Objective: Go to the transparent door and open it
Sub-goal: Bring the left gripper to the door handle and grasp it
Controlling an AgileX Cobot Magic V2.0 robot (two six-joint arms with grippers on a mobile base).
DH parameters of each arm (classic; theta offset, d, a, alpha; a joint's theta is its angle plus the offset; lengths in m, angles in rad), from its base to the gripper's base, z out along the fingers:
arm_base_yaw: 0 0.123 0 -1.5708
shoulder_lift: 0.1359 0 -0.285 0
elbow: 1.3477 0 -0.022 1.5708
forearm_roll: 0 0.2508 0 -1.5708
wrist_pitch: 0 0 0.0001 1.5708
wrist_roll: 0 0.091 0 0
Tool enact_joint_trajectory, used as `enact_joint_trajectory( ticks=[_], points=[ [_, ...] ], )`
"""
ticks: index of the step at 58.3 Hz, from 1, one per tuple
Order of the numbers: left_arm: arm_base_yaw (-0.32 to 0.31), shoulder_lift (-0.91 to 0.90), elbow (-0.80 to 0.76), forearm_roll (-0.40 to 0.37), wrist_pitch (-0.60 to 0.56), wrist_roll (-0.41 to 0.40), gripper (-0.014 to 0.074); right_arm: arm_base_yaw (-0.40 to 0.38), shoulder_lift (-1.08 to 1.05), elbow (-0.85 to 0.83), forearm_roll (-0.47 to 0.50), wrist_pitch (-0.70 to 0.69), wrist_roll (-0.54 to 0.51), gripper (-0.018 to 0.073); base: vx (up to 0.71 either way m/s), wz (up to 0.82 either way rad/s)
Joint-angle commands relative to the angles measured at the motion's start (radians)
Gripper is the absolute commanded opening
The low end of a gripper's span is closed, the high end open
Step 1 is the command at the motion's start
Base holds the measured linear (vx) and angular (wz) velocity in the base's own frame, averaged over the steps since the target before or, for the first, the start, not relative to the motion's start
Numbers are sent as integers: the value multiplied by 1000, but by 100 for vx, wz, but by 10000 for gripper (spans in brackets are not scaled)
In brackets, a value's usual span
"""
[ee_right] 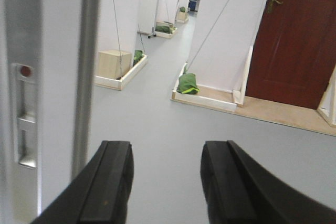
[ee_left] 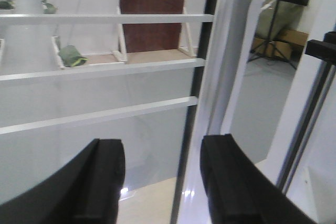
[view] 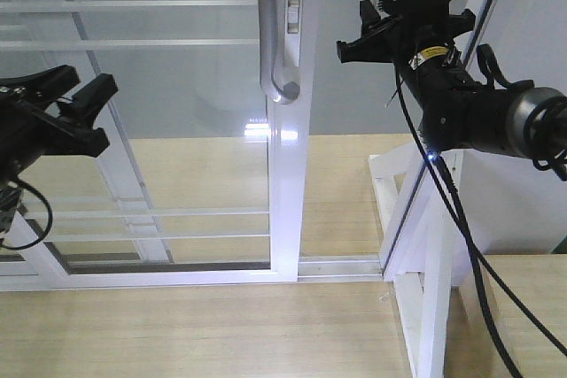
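Left pincer point(view: 87, 79) hangs released on my screen, its two black fingers point(ee_left: 100, 182) spread wide with nothing between them, high at the left in front of the glass and well apart from the handle. To its right stands the transparent door point(view: 159, 130), a tall clear-glass panel in a white frame crossed by thin white horizontal bars point(view: 133, 6), its frame reaching down to the bottom track. On the door's right-hand upright I see the curved grey bar handle point(view: 273, 42), with a small lock plate point(view: 293, 6) just beside it. Further right, the right pincer point(view: 353, 28) is likewise released, jaws apart and empty, level with the handle and near it but not touching. From its wrist camera the handle sits left of the fingers. A black cable point(view: 461, 220) droops from that arm past a white wooden stand point(view: 436, 289).
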Motion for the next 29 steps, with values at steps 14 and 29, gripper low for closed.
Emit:
enact_joint_trajectory(
  ticks=[14, 29],
  points=[
    [-119, 298, -318, 27, -119, -21, 461, -6, -58, -25, 14, -79, -18, 385, 0, 0],
    [-210, 489, -582, -23, 13, 41, 461, -6, -58, -25, 14, -83, -23, 385, 0, 0]
  ],
)
